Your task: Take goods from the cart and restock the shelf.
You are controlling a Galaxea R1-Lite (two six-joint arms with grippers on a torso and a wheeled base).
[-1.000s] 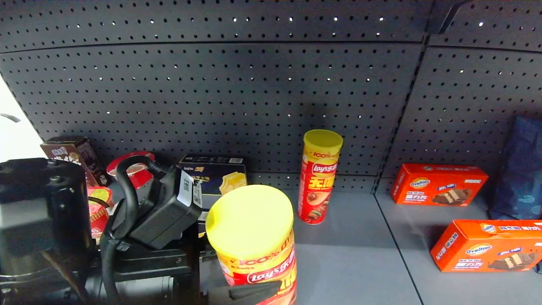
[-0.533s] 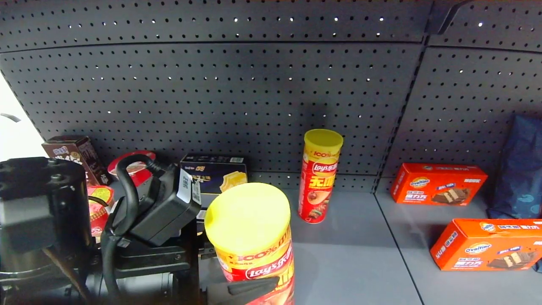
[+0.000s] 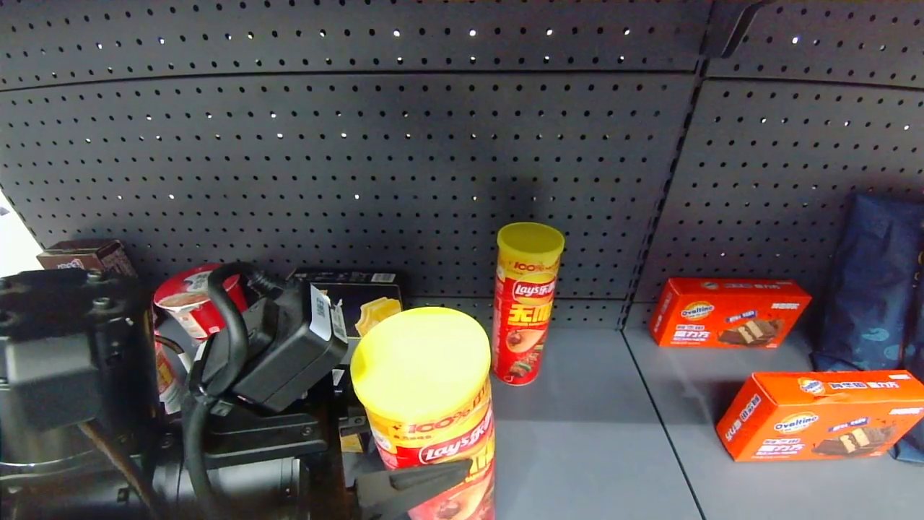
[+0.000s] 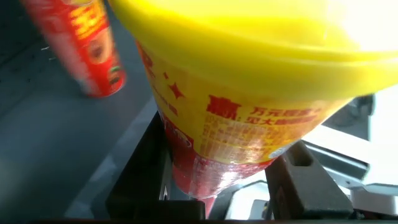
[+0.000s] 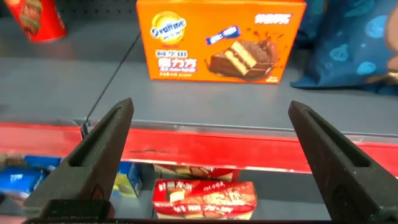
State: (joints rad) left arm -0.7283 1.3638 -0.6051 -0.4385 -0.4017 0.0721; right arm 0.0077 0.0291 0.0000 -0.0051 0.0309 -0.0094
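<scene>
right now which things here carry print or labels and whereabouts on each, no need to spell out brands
held chip can: logo and big characters round the side, legible
standing chip can: same print, legible
rear orange box: oval logo and characters, legible
front orange box: same
dark box: too small to read
red cup: too small to read

We note: held chip can (image 3: 422, 412) base cut by head view's lower edge, lid washed out in left wrist view. Brown box (image 3: 86, 254), cup noodle (image 3: 189, 314), dark box (image 3: 368, 303) partly behind left arm (image 3: 72, 361). Blue bag (image 3: 873, 289) cut at right edge. Standing can (image 4: 87, 50) blurred. Lower-shelf box (image 5: 205, 198) cut by picture's edge
</scene>
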